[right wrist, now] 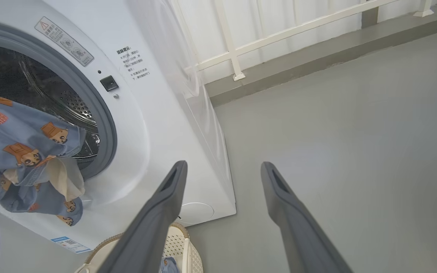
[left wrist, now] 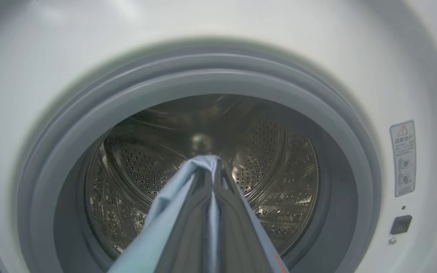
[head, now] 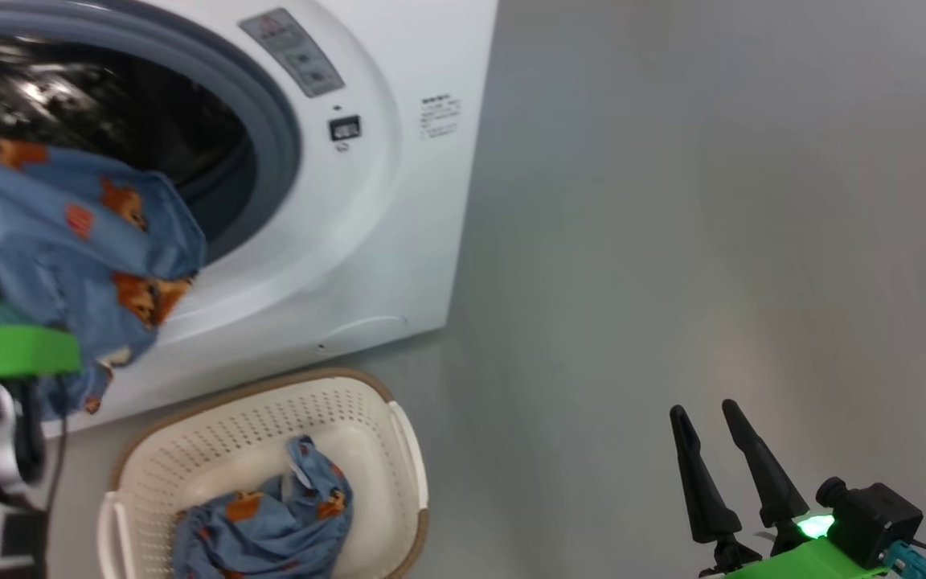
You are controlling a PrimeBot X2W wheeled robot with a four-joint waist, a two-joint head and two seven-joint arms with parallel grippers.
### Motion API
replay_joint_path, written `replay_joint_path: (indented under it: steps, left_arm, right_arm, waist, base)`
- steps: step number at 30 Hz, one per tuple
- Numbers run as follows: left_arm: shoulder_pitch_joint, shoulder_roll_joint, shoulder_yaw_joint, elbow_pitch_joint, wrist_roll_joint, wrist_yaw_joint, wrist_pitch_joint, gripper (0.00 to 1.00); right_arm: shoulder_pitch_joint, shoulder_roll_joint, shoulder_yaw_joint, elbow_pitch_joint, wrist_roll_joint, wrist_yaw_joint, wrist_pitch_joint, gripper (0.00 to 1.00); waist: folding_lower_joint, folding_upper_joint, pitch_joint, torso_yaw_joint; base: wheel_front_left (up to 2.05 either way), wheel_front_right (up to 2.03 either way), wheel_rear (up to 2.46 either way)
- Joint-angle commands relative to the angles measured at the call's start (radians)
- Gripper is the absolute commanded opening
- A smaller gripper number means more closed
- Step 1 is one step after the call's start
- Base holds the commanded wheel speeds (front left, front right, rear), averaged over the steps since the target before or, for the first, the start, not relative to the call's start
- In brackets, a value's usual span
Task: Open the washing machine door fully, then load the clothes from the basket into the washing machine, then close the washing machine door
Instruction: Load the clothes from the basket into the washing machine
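Pinching clothes [head: 69, 233] in left gripper [left wrist: 214, 167], mid-frame before drum [left wrist: 271, 159], for pushing inside. Holding right gripper [head: 704, 412] wide, lower right, clear (more left in basket [head: 190, 458]).

Left gripper [left wrist: 214, 168]: 2 fingers pressed together, pinching clothes [left wrist: 157, 223]. Right gripper [right wrist: 224, 167]: 2 fingers spread wide, empty, pointing up head view, lower right.

Head looks down, left wrist close into drum [left wrist: 279, 151], right wrist farther, gasket [head: 274, 137] shared
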Motion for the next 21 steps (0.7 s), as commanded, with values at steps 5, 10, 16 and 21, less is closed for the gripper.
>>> replay_joint_path:
  steps: [5,10,16,21]
  left_arm:
    - [-0.165,0.11,0.05,0.103,0.051,0.001,-0.006,0.0]
    - [-0.239,0.14,0.051,0.2,0.08,0.001,-0.006,0.0]
    - [-0.353,0.177,0.06,0.317,0.113,0.012,-0.006,0.0]
    - [-0.443,0.223,0.068,0.39,0.141,0.013,-0.006,0.0]
  right_arm:
    - [-0.051,-0.009,0.054,-0.031,0.03,0.009,-0.005,1.0]
    - [-0.061,-0.009,0.072,-0.034,0.036,0.009,-0.005,1.0]
    - [-0.081,-0.009,0.093,-0.04,0.033,0.009,-0.005,1.0]
    - [-0.1,-0.009,0.118,-0.047,0.022,0.009,-0.005,1.0]
  waist:
    - [0.0,0.0,0.162,-0.135]
    - [0.0,0.0,0.202,-0.156]
    - [0.0,0.0,0.266,-0.168]
    - [0.0,0.0,0.324,-0.175]
  base:
    - [0.0,0.0,0.0]
    - [0.0,0.0,0.0]
    - [0.0,0.0,0.0]
    - [0.0,0.0,0.0]
